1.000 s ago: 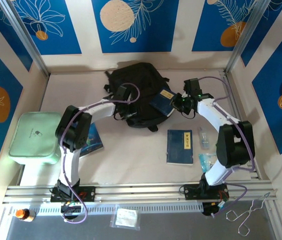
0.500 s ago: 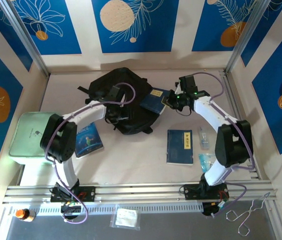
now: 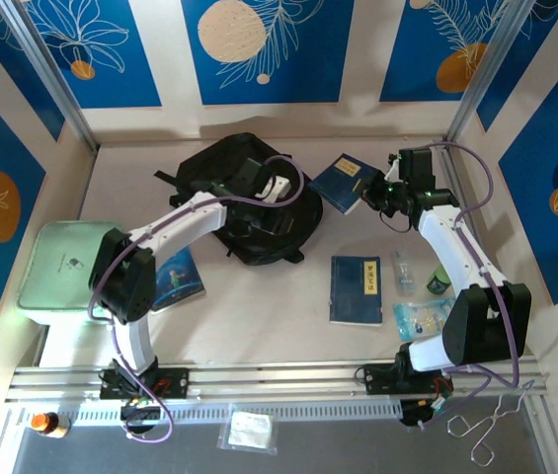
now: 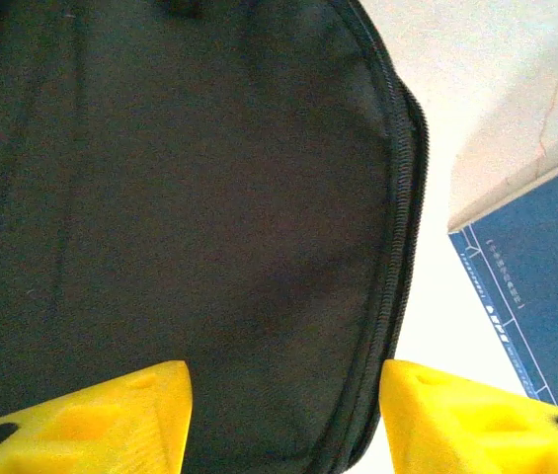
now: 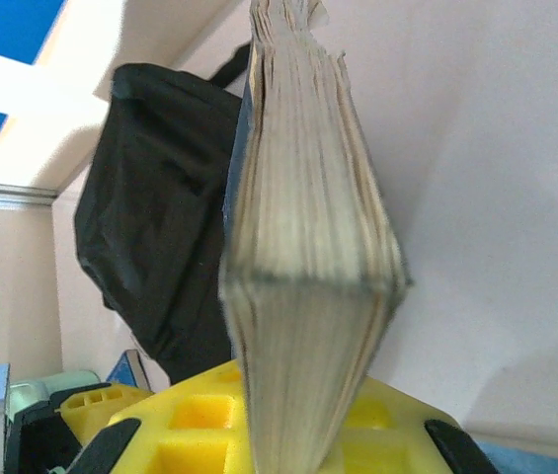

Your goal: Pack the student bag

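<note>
The student bag [image 3: 229, 168], a large black backpack, lies at the back middle of the table. My left gripper [image 3: 262, 202] hovers over its right half. In the left wrist view its yellow jaws stand open [image 4: 283, 415] above the black fabric and zipper seam of the bag [image 4: 180, 197], and a dark blue book's corner [image 4: 545, 296] lies on the table beside it. My right gripper [image 3: 382, 195] is shut on a dark blue book [image 3: 346, 183], held in the air right of the bag. The right wrist view shows that book's page edge [image 5: 308, 247] clamped in the gripper [image 5: 298, 434], with the bag [image 5: 160, 227] beyond.
A second dark blue book [image 3: 356, 288] lies flat at centre right. A colourful book [image 3: 178, 276] lies by the left arm, beside a mint green case [image 3: 66, 272]. A small bottle [image 3: 404, 269] and a packet [image 3: 422, 316] sit near the right arm.
The bag was dragged left a second ago and now rests. My right gripper has carried the book right, away from the bag. My left gripper has risen above the bag.
</note>
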`<state>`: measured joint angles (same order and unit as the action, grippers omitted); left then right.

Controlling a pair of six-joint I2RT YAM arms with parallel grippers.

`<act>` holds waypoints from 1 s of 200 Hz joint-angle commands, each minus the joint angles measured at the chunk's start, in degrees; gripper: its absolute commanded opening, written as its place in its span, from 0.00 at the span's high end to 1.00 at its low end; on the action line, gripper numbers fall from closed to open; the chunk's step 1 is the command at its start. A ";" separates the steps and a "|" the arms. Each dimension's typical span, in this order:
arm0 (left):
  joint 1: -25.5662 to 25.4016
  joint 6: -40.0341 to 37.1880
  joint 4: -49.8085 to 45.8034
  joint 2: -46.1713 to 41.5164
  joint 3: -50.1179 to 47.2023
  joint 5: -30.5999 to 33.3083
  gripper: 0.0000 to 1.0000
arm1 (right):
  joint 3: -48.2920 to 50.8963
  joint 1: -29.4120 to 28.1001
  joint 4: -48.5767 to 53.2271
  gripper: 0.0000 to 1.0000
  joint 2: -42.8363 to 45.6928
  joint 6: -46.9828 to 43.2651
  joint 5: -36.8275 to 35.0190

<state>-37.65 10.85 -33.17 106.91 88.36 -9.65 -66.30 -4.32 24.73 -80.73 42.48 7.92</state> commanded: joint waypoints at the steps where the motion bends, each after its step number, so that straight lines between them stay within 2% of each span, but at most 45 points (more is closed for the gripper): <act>1: -1.07 -3.18 -2.83 3.59 3.46 -5.45 0.51 | 1.58 1.46 0.29 0.98 2.56 0.85 0.86; 21: -1.85 -4.70 -3.92 6.20 5.67 -7.02 0.59 | 2.39 2.03 0.12 0.98 2.76 1.02 1.45; 61: -2.39 -7.45 -7.09 9.23 9.19 -4.83 0.73 | 3.11 2.43 -0.21 0.98 2.94 1.06 1.83; 151: -2.36 -10.46 -11.72 13.31 13.07 -8.06 0.66 | 3.81 2.82 -0.82 0.98 2.91 1.42 2.33; 166: -2.43 -10.63 -12.02 13.70 13.30 -7.15 0.69 | 3.90 2.84 -0.76 0.98 2.97 1.55 2.35; 188: -2.42 -11.07 -12.58 13.90 13.60 -7.02 0.81 | 3.97 2.91 -0.82 0.98 3.25 1.81 2.65; 200: -2.43 -11.12 -12.63 13.93 13.76 -6.32 0.82 | 3.99 2.91 -0.82 0.98 3.34 1.88 2.68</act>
<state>-39.68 0.99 -43.62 119.83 100.09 -16.10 -62.87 -1.78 25.52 -79.59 43.68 8.47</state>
